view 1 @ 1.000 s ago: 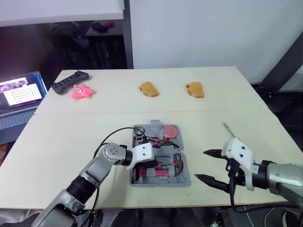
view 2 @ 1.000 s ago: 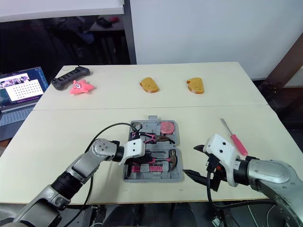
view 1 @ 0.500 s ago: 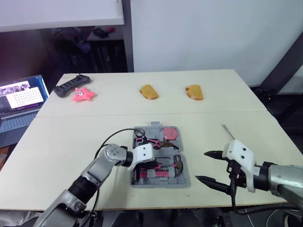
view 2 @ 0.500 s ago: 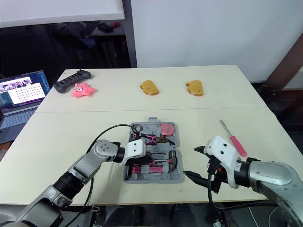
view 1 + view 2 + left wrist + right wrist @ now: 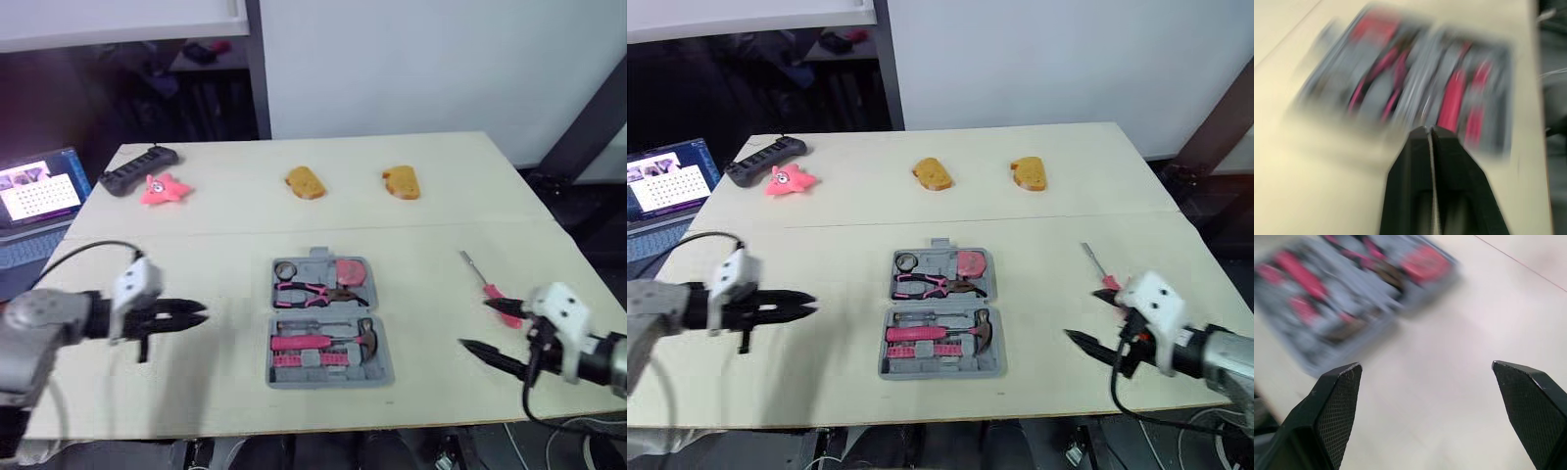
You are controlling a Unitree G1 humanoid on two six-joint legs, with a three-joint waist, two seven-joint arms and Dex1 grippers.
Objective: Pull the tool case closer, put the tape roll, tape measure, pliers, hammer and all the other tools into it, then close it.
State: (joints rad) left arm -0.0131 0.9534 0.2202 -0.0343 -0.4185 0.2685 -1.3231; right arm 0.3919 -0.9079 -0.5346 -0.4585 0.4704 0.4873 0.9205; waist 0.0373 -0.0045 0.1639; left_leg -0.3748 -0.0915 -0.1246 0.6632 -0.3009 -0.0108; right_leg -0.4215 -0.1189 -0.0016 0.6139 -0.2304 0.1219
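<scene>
Since the left gripper (image 5: 189, 315) sat against the left side of the tool case (image 5: 329, 318) half a second ago, you have swung it well out toward the worktop's (image 5: 441, 225) left edge. Its fingers (image 5: 1411, 161) are pressed together on nothing and point back at the case. The right gripper (image 5: 482, 325) has also drawn away from the case, toward the right edge. Its jaws are spread wide and empty, and its farther finger now lies just beside the pink handle of the screwdriver (image 5: 473, 269), the one tool lying loose on the worktop. The case itself seems not to have shifted. It lies open and flat near the middle of the near edge, clear of both arms. The tape measure (image 5: 353, 271) and pliers (image 5: 319, 291) are seated in its far half, with what looks like the tape roll (image 5: 285, 268) beside them. The hammer (image 5: 367, 338) lies in the near half. By the look of it, the packing is nearly finished and the right arm is being lined up on the screwdriver. You would still need to seat that tool and fold the lid over. Toward the far edge, a pink toy (image 5: 163, 188), a black power strip (image 5: 138, 168) and two bread-like pieces (image 5: 306, 183) lie well apart from the work.
</scene>
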